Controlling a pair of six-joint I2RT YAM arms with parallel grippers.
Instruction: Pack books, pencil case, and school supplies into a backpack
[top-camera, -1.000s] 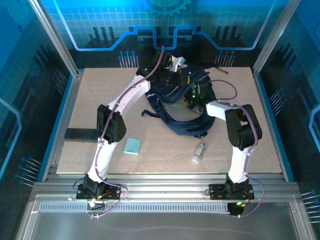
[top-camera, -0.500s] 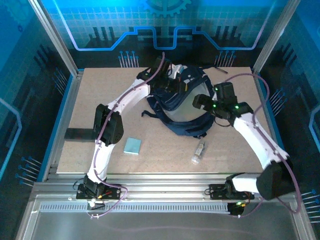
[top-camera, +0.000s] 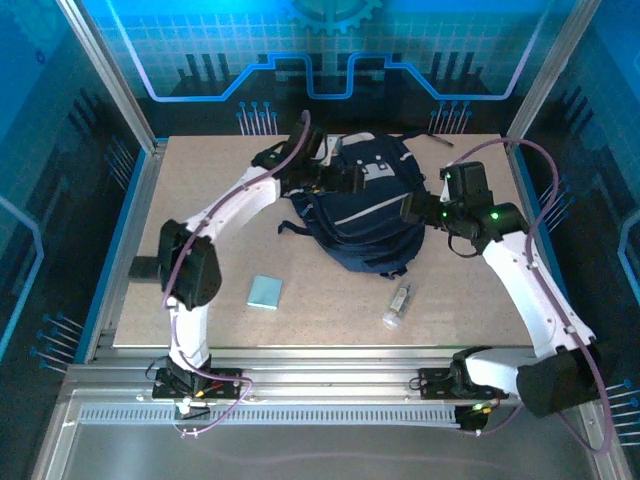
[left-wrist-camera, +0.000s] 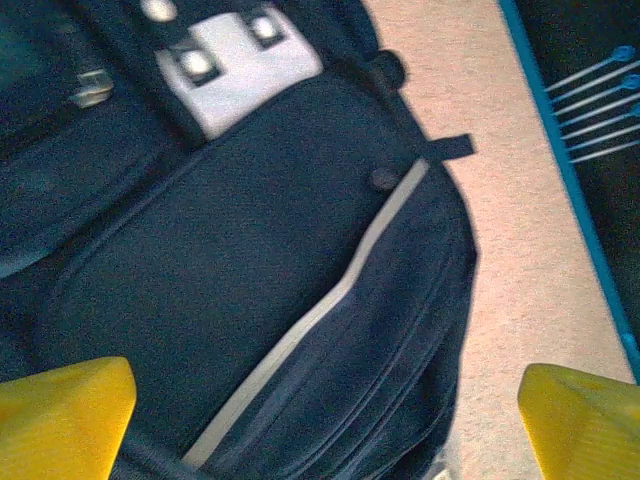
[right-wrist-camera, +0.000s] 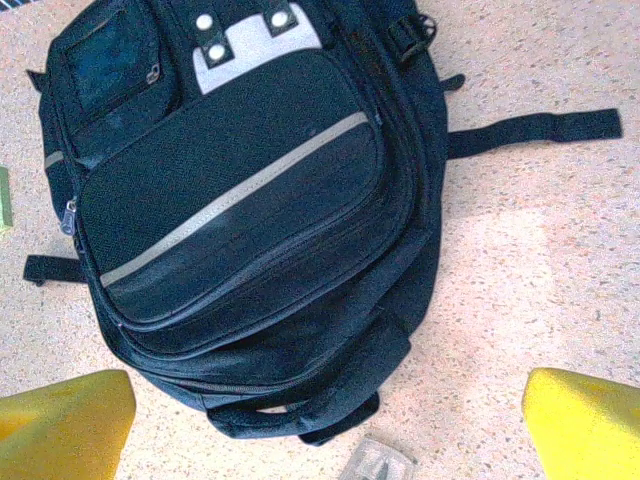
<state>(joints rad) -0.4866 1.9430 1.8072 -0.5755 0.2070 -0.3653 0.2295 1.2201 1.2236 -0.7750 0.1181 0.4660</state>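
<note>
The dark navy backpack (top-camera: 365, 212) lies flat in the middle of the table, front up, with its grey stripe (right-wrist-camera: 230, 200) and white patch (right-wrist-camera: 245, 45) showing. My left gripper (top-camera: 335, 180) hovers open over its far left part; in the left wrist view the gripper (left-wrist-camera: 325, 420) has backpack fabric (left-wrist-camera: 250, 250) and, on the right, bare tabletop below it. My right gripper (top-camera: 415, 210) is open above the bag's right side, its fingers (right-wrist-camera: 585, 420) wide apart and holding nothing. The pale teal pad (top-camera: 265, 292) and the clear tube (top-camera: 397, 305) lie on the table in front of the bag. The books and the pencil case are out of view.
A dark flat object (top-camera: 150, 268) sticks out at the table's left edge. The bag's strap (right-wrist-camera: 530, 128) trails over the tabletop beside it. A green sliver (right-wrist-camera: 3, 210) shows at the left edge of the right wrist view. Metal frame rails (top-camera: 330, 375) border the near edge.
My left gripper has opened and let go of the backpack, which now lies flat with its front up. The right gripper opened fully and that arm drew back to the right.
</note>
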